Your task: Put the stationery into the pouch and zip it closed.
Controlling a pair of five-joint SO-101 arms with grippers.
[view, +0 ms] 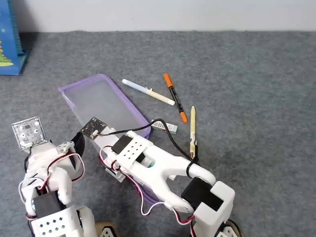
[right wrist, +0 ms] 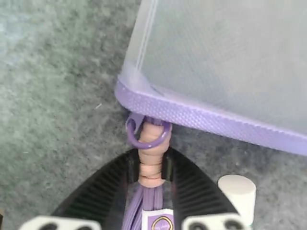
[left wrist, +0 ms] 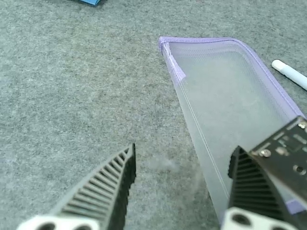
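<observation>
A see-through pouch [view: 101, 101] with purple edging lies flat on the grey carpet. In the right wrist view my right gripper [right wrist: 149, 178] is shut on the pouch's zipper pull [right wrist: 149, 143], a peach cord on a purple ring at the pouch's [right wrist: 225, 57] near corner. My left gripper [left wrist: 180, 191] stands open over the pouch's [left wrist: 225, 100] long left edge, low above the carpet. To the right of the pouch lie a white and yellow pen [view: 148, 92], an orange marker [view: 175, 97] and a yellow pen [view: 192, 131].
A small labelled eraser [view: 164, 127] rests by the pouch's right edge. A white cylinder end [right wrist: 235, 191] sits beside my right gripper. A blue box [view: 10, 39] stands at the far left. The right arm [view: 163, 170] lies across the pouch's near end.
</observation>
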